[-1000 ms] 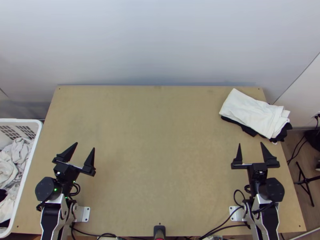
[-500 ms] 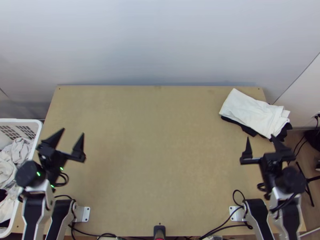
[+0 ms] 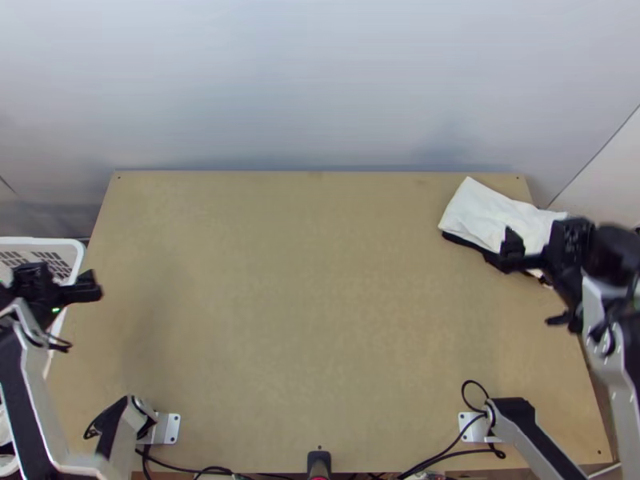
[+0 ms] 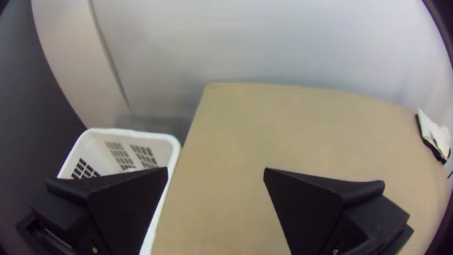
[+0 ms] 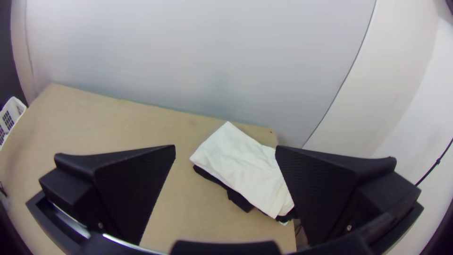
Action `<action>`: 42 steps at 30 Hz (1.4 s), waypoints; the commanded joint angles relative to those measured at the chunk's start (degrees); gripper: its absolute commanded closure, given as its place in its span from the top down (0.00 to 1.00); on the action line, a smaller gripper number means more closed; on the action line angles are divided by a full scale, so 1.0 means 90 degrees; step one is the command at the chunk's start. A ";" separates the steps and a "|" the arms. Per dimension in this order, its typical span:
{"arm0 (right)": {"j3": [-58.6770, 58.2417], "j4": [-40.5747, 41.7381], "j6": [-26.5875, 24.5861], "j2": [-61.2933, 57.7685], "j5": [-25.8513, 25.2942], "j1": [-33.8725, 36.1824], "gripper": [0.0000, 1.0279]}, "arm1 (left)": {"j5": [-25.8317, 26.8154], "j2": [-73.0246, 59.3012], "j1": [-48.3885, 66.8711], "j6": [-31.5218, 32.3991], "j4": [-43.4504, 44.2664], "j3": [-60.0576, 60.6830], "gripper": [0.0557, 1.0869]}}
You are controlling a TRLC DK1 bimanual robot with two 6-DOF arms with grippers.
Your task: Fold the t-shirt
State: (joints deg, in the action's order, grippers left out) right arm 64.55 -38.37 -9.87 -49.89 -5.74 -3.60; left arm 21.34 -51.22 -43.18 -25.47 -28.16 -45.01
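Observation:
My left gripper (image 3: 50, 280) is over the laundry basket's rim at the table's left side. In the left wrist view the left gripper (image 4: 216, 168) is open, with nothing between its fingers. At the table's right, my right gripper (image 3: 548, 240) hangs over a folded white cloth (image 3: 480, 214), covering part of it. The right wrist view has the right gripper (image 5: 225, 146) open and holding nothing, with the white cloth (image 5: 240, 167) beyond it. This cloth lies folded on a black cloth (image 5: 238, 199). Which cloth is a t-shirt I cannot tell.
A white laundry basket (image 3: 74, 252) stands against the table's left edge. The wooden table (image 3: 312, 320) ends at a pale wall (image 3: 320, 88) at the back. Black cables (image 3: 452, 446) lie by the arm bases.
Both arms have moved up the picture and outward, the left one to the basket and the right one to the folded cloths. The cloths have stayed where they were.

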 commanded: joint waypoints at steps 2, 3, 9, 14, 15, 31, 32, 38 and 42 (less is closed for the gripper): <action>0.2056 -0.1508 0.0442 -0.1791 -0.0036 -0.0333 0.96 | 0.0050 -0.1408 -0.2156 -0.1359 -0.0406 -0.0623 0.96; 0.2280 -0.1655 0.0452 -0.1937 -0.0036 -0.0440 0.96 | 0.0041 -0.1604 -0.2351 -0.1545 -0.0426 -0.0711 0.96; 0.2759 -0.1723 0.0520 -0.2318 -0.0632 -0.0811 0.96 | -0.0428 -0.3127 -0.3220 -0.2775 -0.1041 -0.1659 0.95; 0.2700 -0.1782 0.0628 -0.2377 -0.0681 -0.0958 0.96 | -0.0995 -0.4006 -0.3698 -0.3781 -0.1383 -0.2391 0.95; 0.2700 -0.1782 0.0657 -0.2396 -0.0681 -0.1007 0.96 | -0.1063 -0.4133 -0.3767 -0.3908 -0.1412 -0.2508 0.95; 0.2788 -0.1801 0.0794 -0.2679 -0.0681 -0.1095 0.96 | -0.2508 -0.5861 -0.4070 -0.4757 -0.2134 -0.3192 0.95; 0.2788 -0.1801 0.0804 -0.2679 -0.0681 -0.1095 0.96 | -0.2508 -0.5988 -0.4089 -0.4757 -0.2056 -0.3162 0.95; 0.2808 -0.1791 0.0804 -0.2679 -0.0681 -0.1095 0.96 | -0.2645 -0.6379 -0.4187 -0.4787 -0.1519 -0.3006 0.91; 0.2808 -0.1801 0.0813 -0.2679 -0.0681 -0.1095 0.96 | -0.2674 -0.6545 -0.4206 -0.4884 -0.1441 -0.2967 0.91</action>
State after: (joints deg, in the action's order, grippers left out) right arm 89.73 -54.52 -2.74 -73.84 -11.84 -13.39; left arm -1.91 -106.91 -80.40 -68.49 -43.55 -72.42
